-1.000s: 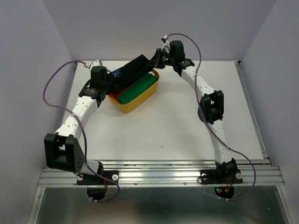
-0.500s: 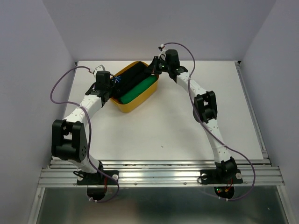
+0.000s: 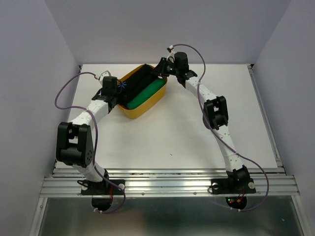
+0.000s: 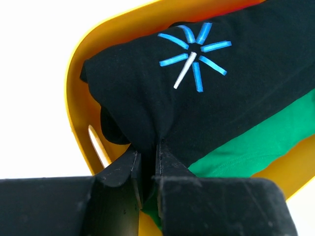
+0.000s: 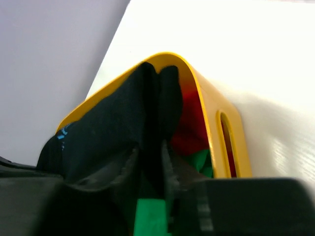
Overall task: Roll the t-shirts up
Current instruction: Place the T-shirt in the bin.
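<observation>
A black t-shirt point(image 3: 140, 81), rolled into a long bundle with a blue starburst print point(image 4: 194, 54), lies in the yellow tub point(image 3: 142, 114) on top of a green shirt point(image 3: 147, 93). My left gripper point(image 3: 119, 84) is at the roll's left end, shut on a fold of black cloth point(image 4: 147, 147). At the roll's far right end is my right gripper point(image 3: 160, 71). In the right wrist view its jaws point(image 5: 150, 147) stand slightly apart, with the black fold still between them.
A red shirt point(image 5: 189, 128) is tucked under the black roll against the tub wall point(image 5: 211, 103). The tub has handle slots in its ends point(image 5: 226, 142). It sits at the back left of the white table point(image 3: 197, 132), with grey walls behind.
Both arms lowered the black roll from above the tub's rim down into the tub. The right jaws have eased apart a little. The left grip is unchanged.
</observation>
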Action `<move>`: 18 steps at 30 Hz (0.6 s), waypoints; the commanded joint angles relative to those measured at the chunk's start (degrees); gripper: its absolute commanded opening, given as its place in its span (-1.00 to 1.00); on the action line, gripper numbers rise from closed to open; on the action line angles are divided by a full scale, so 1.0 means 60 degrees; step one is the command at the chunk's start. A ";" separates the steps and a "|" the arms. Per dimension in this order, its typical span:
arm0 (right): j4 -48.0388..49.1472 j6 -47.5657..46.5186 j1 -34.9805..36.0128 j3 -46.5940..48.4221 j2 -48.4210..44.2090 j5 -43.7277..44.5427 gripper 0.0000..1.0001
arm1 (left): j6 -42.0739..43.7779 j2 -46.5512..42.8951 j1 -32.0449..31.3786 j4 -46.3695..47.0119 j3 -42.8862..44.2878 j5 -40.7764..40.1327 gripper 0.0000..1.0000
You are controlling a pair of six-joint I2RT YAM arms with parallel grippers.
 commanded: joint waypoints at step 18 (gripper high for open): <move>0.0947 -0.0938 0.0161 -0.2200 -0.2909 0.1834 0.61 | 0.0654 -0.0789 0.0052 -0.1333 0.1253 -0.0297 0.31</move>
